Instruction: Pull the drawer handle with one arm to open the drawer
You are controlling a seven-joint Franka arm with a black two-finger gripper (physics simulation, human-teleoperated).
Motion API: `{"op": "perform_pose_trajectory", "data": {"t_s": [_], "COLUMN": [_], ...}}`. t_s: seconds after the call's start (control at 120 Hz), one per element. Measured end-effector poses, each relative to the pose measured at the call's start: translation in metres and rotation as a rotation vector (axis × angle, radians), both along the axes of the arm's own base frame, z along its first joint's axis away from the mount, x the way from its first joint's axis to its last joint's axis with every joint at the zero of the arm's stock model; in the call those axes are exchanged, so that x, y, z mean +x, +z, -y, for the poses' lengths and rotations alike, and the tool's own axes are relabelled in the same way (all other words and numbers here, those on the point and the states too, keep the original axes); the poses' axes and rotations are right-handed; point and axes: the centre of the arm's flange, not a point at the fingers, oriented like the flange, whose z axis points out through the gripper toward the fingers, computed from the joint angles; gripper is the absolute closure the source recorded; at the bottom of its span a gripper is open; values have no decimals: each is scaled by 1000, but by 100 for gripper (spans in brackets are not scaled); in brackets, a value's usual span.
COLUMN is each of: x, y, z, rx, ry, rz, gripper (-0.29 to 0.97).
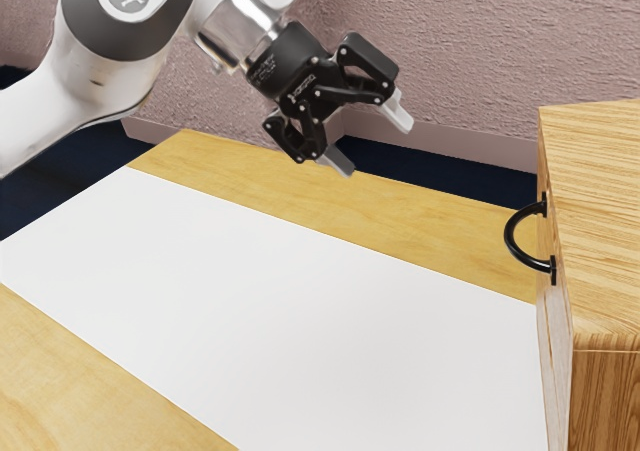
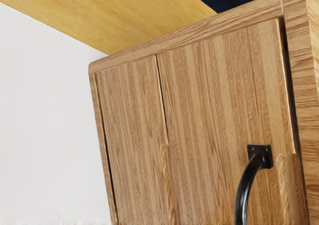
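Now holding the gripper (image 1: 372, 139) up in the air over the far side of the counter (image 1: 240, 176), wide open, with nothing between the fingers. Open like that for a good reason, most likely: ready to slip around the drawer handle (image 1: 525, 239) and pinch it. Not touching the handle yet. Well apart from it, higher up and toward the exterior view's left.

Easy to spot, that handle: black, bent like a bow, sticking out from the front of the wooden cabinet (image 1: 598, 186) at the exterior view's right. Sticks out toward the arm's side, which leaves room for fingers to go around it. Held to the wood by a small black plate (image 2: 259, 155), seen up close from the wrist. Seems shut for now, judging by the flat drawer front.

Coming in from the exterior view's upper left with the white arm (image 1: 90, 61), bent at the wrist. Tipped so that the fingers point down and toward the cabinet. Facing the cabinet front from the wrist, so aimed about right.

Next, most likely: go down and across over the white sheet (image 1: 250, 311), close on the handle, then pull back toward the exterior view's left.
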Motion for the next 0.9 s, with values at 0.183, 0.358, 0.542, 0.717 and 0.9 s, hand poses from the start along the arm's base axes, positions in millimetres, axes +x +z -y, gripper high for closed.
{"op": "perform_pose_trajectory", "data": {"t_s": [0.183, 0.358, 0.542, 0.717, 0.9], "x": [16, 11, 14, 17, 14], "y": [-28, -56, -76, -71, -67], "z": [17, 78, 89, 84, 97], "rx": [-116, -147, -134, -137, -144], "ry": [37, -3, 54, 107, 119], "rz": [-62, -134, -142, -113, -107], "gripper": [2, 6, 10, 23, 35]}}
